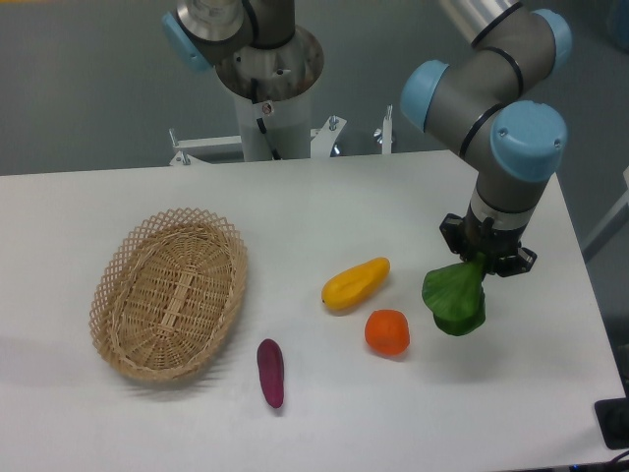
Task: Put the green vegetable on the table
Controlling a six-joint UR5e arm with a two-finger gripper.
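The green vegetable (455, 299) hangs leaf end down at the right side of the white table (393, 206), its pale stalk hidden up inside my gripper (485, 264). The gripper points straight down and is shut on that stalk. The dark green leaf reaches close to the tabletop, just right of the orange (387, 331); I cannot tell whether it touches the surface.
A yellow elongated fruit (356, 282) lies left of the vegetable. A small purple piece (270, 372) lies near the front. An oval wicker basket (169, 293) stands at the left. The table's right edge is close to the gripper.
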